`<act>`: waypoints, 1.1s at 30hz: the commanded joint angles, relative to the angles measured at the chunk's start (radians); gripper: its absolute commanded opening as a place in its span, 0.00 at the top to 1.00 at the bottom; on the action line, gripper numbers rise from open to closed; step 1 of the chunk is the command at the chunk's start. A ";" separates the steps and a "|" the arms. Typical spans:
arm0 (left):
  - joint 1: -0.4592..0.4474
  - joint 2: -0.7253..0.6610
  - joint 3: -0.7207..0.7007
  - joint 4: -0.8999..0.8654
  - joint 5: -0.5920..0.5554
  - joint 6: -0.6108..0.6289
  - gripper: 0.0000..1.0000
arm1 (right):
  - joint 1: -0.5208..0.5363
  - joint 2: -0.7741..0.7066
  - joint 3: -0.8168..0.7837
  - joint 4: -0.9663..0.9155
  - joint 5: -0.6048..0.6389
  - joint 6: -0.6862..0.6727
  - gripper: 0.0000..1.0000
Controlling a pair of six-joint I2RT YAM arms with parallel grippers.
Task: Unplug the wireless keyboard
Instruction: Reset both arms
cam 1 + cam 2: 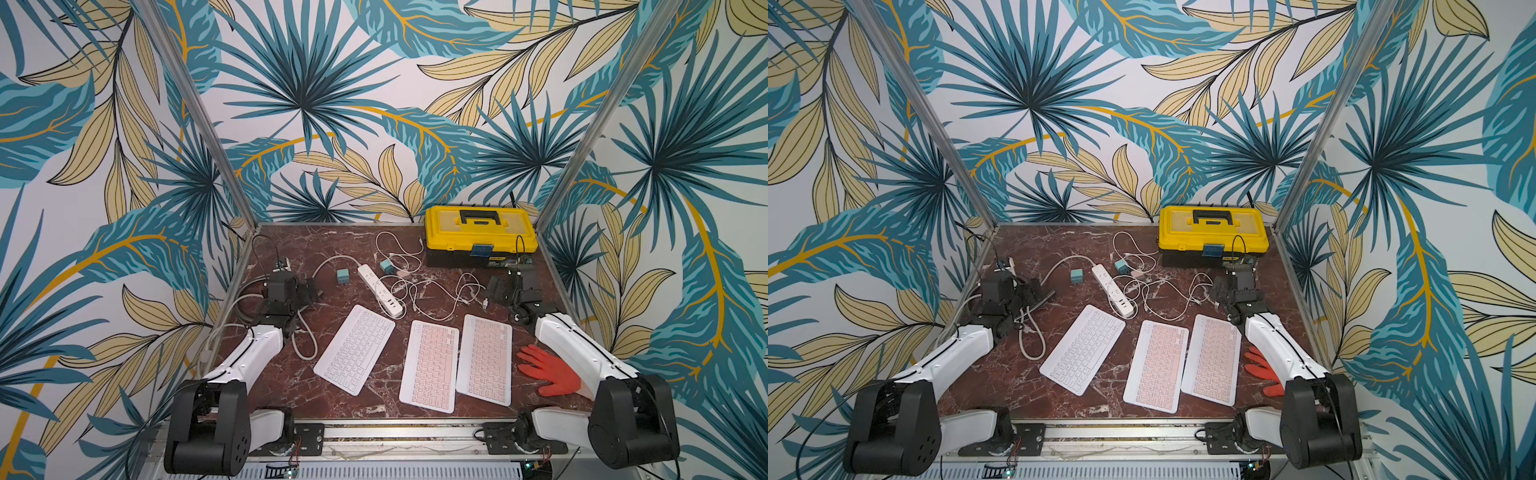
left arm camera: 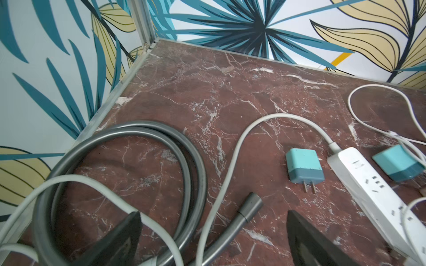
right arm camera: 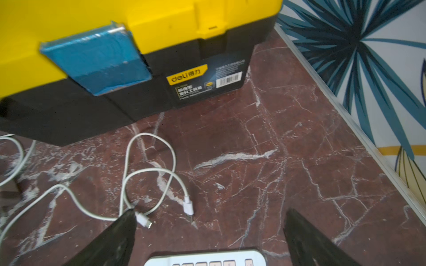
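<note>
The red marble table (image 1: 291,386) carries a yellow toolbox (image 1: 480,232) at its back right; in front lie a white keyboard (image 1: 354,349), a middle pink keyboard (image 1: 430,365) and a right pink keyboard (image 1: 484,359); the left gripper (image 2: 214,213) and right gripper (image 3: 211,211) gape wide, holding nothing; a white cable (image 3: 149,170) lies loose beyond the right pink keyboard, its plug (image 3: 188,207) free on the marble.

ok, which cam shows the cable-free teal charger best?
Left wrist: the teal charger sits close up, prongs visible, beside the power strip. Both top views show only a small cube. Right wrist misses it.
</note>
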 commanded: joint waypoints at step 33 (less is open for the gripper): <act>0.021 0.315 -0.233 0.873 0.019 0.170 0.01 | -0.022 0.105 -0.417 0.996 -0.149 -0.327 0.00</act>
